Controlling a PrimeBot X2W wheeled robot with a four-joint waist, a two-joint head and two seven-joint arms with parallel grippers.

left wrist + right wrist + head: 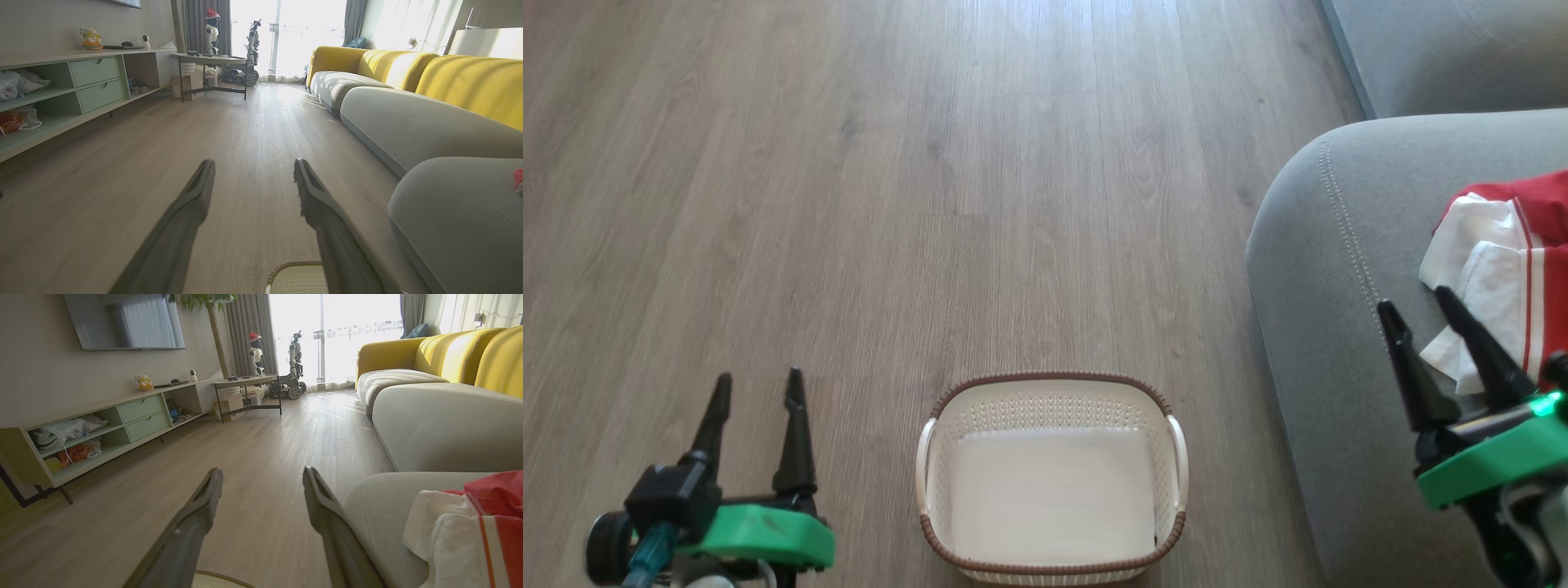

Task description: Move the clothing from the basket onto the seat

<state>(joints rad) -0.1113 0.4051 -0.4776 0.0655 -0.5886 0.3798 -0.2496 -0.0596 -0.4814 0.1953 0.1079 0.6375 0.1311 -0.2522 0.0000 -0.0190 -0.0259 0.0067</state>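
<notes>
Stretching across the room, the wood floor (890, 204) meets the grey seat (1315, 269) on the right; the basket (1045, 378) stands on the floor beside it, and the clothing (1494, 261) lies on the seat; the left tool (758, 376) and the right tool (1414, 298) both gape wide, the right one just beside the clothing

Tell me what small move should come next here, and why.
Probably just draw the right gripper back to rest: the basket looks empty, the clothing lies on the seat, and both this gripper and the left gripper are open, holding nothing.
</notes>
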